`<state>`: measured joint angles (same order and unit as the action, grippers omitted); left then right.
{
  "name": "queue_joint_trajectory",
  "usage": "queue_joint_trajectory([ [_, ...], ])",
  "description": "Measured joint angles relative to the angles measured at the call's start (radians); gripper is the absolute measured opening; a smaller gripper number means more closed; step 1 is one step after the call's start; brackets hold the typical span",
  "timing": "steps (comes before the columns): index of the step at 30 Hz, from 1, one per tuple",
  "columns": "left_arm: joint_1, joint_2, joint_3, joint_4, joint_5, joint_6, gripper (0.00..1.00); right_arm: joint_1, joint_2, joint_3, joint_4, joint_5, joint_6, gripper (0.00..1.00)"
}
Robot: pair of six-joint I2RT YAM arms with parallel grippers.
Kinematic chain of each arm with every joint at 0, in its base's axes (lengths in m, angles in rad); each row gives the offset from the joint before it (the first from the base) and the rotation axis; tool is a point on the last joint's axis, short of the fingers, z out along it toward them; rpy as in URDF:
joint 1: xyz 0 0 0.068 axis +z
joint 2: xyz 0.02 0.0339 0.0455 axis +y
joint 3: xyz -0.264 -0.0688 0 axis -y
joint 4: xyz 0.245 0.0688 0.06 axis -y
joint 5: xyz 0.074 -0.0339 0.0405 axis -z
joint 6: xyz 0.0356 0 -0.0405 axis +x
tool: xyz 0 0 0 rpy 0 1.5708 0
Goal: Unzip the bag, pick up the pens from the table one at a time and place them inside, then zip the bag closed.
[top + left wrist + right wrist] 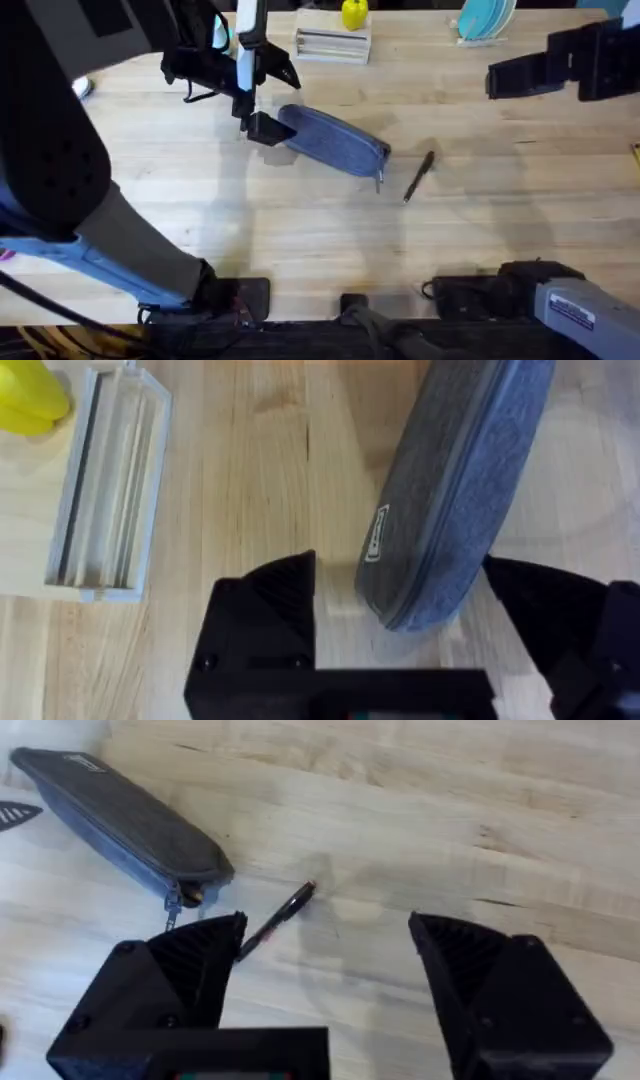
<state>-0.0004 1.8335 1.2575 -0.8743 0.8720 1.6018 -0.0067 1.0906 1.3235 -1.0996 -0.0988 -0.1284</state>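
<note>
The bag (333,141) lies slanted near the middle of the table (300,230), its left end farther away and its right end nearer. It is long, blue-grey and rounded at both ends. From above I can see the small metal pull (379,180) hanging off its right end. The zipper looks closed.

The left wrist view shows a small tag (377,534) sewn on the side of the bag, which I cannot make out from above. It also shows the left gripper (400,625) with its black fingers (265,615) spread apart, one on each side of the bag's left end. I cannot tell if they touch it.

One slim black pen (418,176) with a reddish-orange end lies on the table just right of the bag, not touching it.

The right gripper (325,965) is held high over the table, well away from the pen, and its fingers are wide apart with nothing between them.

At the far edge sits a clear box (105,485) with a yellow thing (30,398) beside it. I cannot tell what is in the box.
</note>
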Motion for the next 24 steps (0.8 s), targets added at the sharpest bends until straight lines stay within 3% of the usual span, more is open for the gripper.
queue_joint_trajectory([
  [2, 0.0, 0.023, 0.0, -0.009, 0.026, -0.001, 0.993, 0.0, 0.0, 0.0, 0.0, 0.0, 0.0, 0.994],
  [17, 0.0, 0.032, 0.0, -0.016, 0.029, -0.007, 0.965, 0.0, 0.0, 0.0, 0.0, 0.0, 0.003, 0.994],
  [19, 0.0, 0.032, 0.0, -0.015, 0.028, -0.008, 0.666, 0.0, 0.0, 0.0, 0.0, 0.0, 0.009, 0.994],
  [20, 0.0, 0.032, 0.0, -0.019, 0.028, -0.007, 0.264, 0.0, 0.0, 0.0, -0.001, 0.0, 0.016, 0.994],
  [23, -0.001, 0.032, 0.0, -0.025, 0.025, -0.008, 0.047, 0.0, 0.0, 0.0, -0.001, 0.0, 0.026, 0.994],
  [24, -0.001, 0.032, 0.0, -0.025, 0.025, -0.008, 0.046, 0.0, 0.0, 0.0, -0.001, 0.0, 0.038, 0.994],
])
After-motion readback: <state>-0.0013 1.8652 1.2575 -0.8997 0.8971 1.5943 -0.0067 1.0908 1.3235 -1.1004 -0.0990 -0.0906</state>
